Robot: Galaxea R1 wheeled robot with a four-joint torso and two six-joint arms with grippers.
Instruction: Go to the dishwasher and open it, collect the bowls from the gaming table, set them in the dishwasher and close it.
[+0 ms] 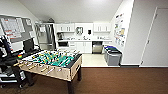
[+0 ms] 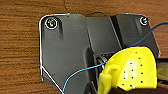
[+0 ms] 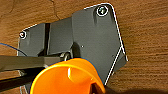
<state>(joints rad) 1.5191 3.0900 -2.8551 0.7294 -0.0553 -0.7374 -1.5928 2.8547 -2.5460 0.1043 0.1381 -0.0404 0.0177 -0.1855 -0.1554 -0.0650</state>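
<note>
Ahead, at the far end of the room, a small kitchen is seen in the head view. The dishwasher [image 1: 97, 47] is built in under the right end of the counter [image 1: 85, 40], just beside the white cupboard doors [image 1: 83, 47]. Its front is darker than the cupboards, but it is too small to tell whether it is fully shut. White wall cabinets [image 1: 65, 27] are hung above the counter, and a tall steel fridge [image 1: 46, 36] stands at the counter's left end. Grey bins with blue lids [image 1: 113, 55] are lined along the right wall, near the dishwasher but apart from it.

Closer to the robot, a table-football table [image 1: 53, 63] with a green field is placed on the brown carpet [image 1: 117, 80], at the left of the head view. A white door [image 1: 155, 37] is seen at the right.

In the left wrist view, a yellow rounded shape with small holes [image 2: 133, 70] and a thin blue cable [image 2: 82, 71] are shown in front of a dark grey plate. In the right wrist view, an orange rounded shape [image 3: 67, 77] is shown close to the camera. What these two shapes are cannot be told. For both arms, it cannot be told whether the jaws are open or closed.
</note>
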